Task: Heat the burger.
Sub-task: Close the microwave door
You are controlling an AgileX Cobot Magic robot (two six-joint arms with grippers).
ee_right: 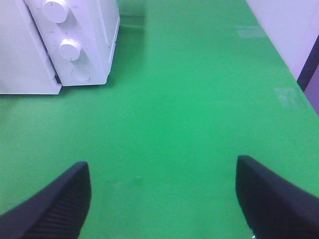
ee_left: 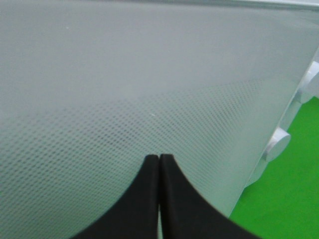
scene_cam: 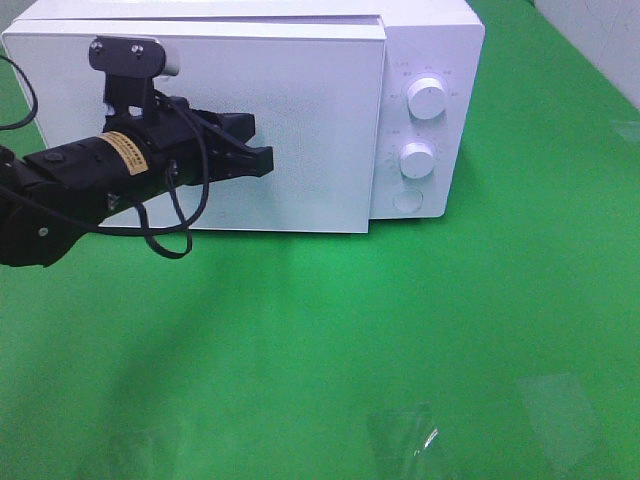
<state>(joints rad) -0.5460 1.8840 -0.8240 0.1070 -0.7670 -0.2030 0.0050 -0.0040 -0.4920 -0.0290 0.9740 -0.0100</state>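
The burger is hidden from every view. A white microwave (scene_cam: 430,40) stands at the back of the green table, and its door (scene_cam: 290,110) is still ajar, its right edge standing out from the front. My left gripper (scene_cam: 262,155) is shut with nothing in it, its tips right at the door's middle. In the left wrist view the two black fingers meet in the shut left gripper (ee_left: 159,159) just in front of the dotted door (ee_left: 149,74). My right gripper (ee_right: 163,172) hangs open and empty over bare green cloth, well to the right of the microwave (ee_right: 94,45).
Two round knobs (scene_cam: 428,100) (scene_cam: 417,159) and a round button (scene_cam: 407,199) sit on the panel right of the door. Clear tape patches (scene_cam: 400,435) lie on the cloth near the front. The table's right edge (ee_right: 304,89) runs along a wall.
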